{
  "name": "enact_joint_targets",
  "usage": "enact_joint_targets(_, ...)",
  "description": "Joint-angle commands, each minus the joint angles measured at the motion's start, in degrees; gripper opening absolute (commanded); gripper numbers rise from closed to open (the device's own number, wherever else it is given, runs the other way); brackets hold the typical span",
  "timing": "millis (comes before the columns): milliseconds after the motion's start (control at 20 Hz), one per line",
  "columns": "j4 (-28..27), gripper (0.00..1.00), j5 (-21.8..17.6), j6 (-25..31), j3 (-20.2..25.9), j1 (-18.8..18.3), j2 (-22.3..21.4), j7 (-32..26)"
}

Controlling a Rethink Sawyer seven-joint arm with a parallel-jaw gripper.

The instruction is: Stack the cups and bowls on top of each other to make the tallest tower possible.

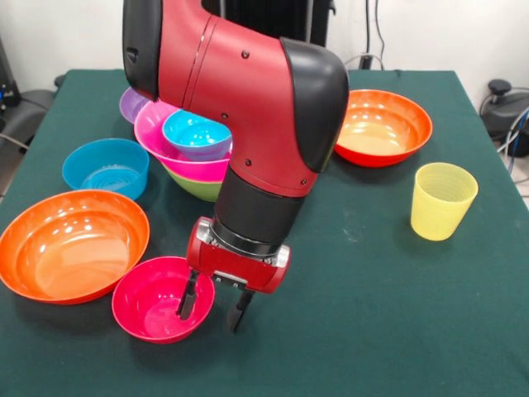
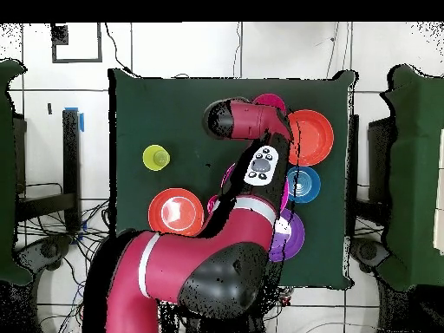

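My gripper (image 1: pixel 214 307) hangs open over the right rim of the small red-pink bowl (image 1: pixel 157 302), one finger (image 1: pixel 188 299) inside the bowl and the other outside it. Behind the arm stands the tower: a green bowl (image 1: pixel 192 187) at the bottom, the big pink bowl (image 1: pixel 169 149) in it, and a small blue bowl (image 1: pixel 196 133) on top. The yellow cup (image 1: pixel 443 201) stands upright alone at the right, also seen from above as the yellow cup (image 2: pixel 156 157). The red cup is out of view.
A wide orange bowl (image 1: pixel 73 244) touches the red-pink bowl on its left. A blue bowl (image 1: pixel 106 168) sits behind it, and a purple bowl (image 1: pixel 132 104) behind the tower. A second orange bowl (image 1: pixel 382 128) is at the back right. The arm hides much of the overhead view.
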Motion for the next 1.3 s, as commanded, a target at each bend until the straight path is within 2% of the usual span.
enact_joint_targets(50,1.74,1.0,0.64,0.36,7.48,-0.99,1.68,6.09)
enact_joint_targets(650,4.64,1.0,-0.28,1.51,7.83,-2.09,-1.34,4.15)
enact_joint_targets(1300,6.04,1.0,-0.75,0.48,7.61,-2.17,-1.04,4.74)
